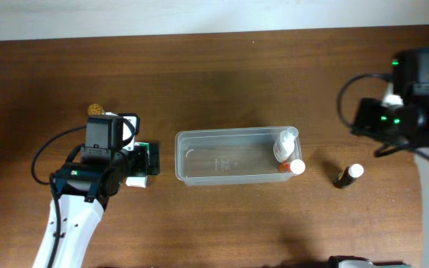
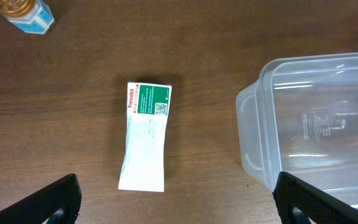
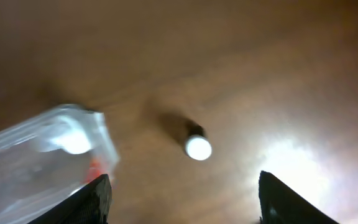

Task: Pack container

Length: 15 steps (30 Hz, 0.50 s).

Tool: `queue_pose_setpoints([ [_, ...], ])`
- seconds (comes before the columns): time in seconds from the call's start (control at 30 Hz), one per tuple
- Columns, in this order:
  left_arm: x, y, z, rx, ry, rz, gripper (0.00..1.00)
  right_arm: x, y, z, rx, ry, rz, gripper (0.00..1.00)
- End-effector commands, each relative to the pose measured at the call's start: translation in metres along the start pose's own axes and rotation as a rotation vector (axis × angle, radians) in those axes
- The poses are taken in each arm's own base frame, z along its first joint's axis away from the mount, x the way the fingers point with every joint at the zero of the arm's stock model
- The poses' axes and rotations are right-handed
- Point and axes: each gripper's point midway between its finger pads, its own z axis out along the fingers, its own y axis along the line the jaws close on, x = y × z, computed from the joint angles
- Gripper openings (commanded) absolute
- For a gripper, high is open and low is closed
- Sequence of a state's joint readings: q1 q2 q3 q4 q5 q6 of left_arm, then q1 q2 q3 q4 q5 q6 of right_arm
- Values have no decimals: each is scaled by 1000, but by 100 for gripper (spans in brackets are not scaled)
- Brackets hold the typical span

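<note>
- Your container (image 1: 237, 156) sits at the middle of the brown surface (image 1: 222, 82), long side running left to right, open at the top.
- Two small bottles lie at its right end: a white bottle (image 1: 284, 143) against the far wall and an orange-banded bottle (image 1: 294, 167) in the near right corner. The rest of the tub is bare.
- A dark bottle with a white cap (image 1: 348, 175) stands outside, just beside the container's right end but not touching it. The right wrist view is blurred, yet it shows the cap.
- A white box with a green end (image 2: 145, 137), marked Panadol, lies flat near the container's left end, apart from it.
- A gold-capped item (image 1: 94, 110) rests farther off, beyond your left arm.
- Your left arm comes in from the lower left. Its left pincer (image 2: 176, 180) is spread wide and holds nothing, with the box lying between the lines of its fingers.
- Your right arm stands at the right edge. Its right pincer (image 3: 184, 176) is partly open and bare, looking down on the dark bottle.
</note>
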State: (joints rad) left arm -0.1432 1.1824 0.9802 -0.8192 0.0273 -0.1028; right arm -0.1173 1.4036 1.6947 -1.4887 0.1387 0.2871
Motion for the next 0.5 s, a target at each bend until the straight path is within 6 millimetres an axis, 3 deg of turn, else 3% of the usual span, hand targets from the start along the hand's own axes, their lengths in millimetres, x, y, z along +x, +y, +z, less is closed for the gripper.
queue_pose_setpoints([
  [0.0,-8,-2,-4,12,-20,-10,99,26,-20,41,23,165,82,68],
  [0.27,-7,-2,-4,12,-19,-10,99,88,-23,121,-4,362,108,68],
  [0.47,-7,-2,-4,12,-19,-11,99,105,-24,150,7,404,108,67],
])
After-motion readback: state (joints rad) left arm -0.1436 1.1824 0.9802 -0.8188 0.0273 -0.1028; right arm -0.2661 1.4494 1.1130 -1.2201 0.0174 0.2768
